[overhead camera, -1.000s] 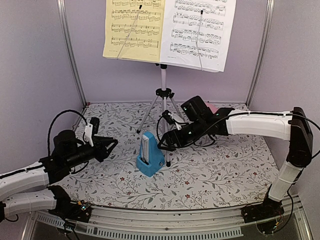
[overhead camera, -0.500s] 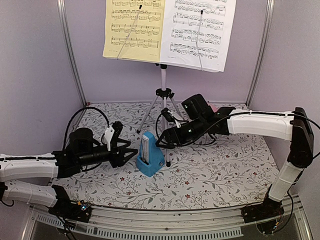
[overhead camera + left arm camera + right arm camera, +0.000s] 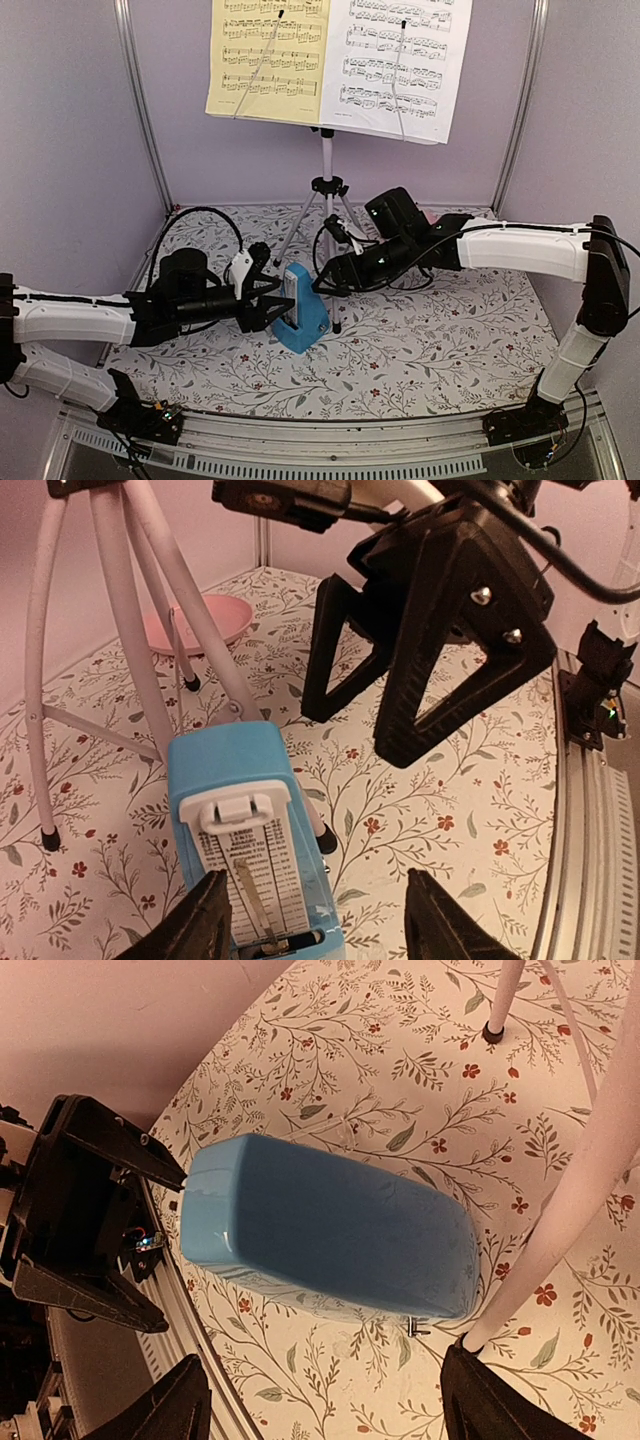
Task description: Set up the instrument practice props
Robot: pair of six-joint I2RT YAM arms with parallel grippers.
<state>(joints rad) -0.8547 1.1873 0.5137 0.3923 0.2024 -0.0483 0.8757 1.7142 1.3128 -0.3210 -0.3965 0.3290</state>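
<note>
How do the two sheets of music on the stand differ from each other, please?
The yellow sheet is on the left, the white sheet on the right. The white sheet hangs lower than the yellow sheet and looks wider. Both carry printed staves and stand upright, side by side.

Metronome (image 3: 303,320) upright, left hand (image 3: 272,302) beside, right hand (image 3: 323,282) near

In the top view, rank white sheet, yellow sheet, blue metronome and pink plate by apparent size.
1. white sheet
2. yellow sheet; both cropped at top
3. blue metronome
4. pink plate, mostly hidden, so unsure
</note>
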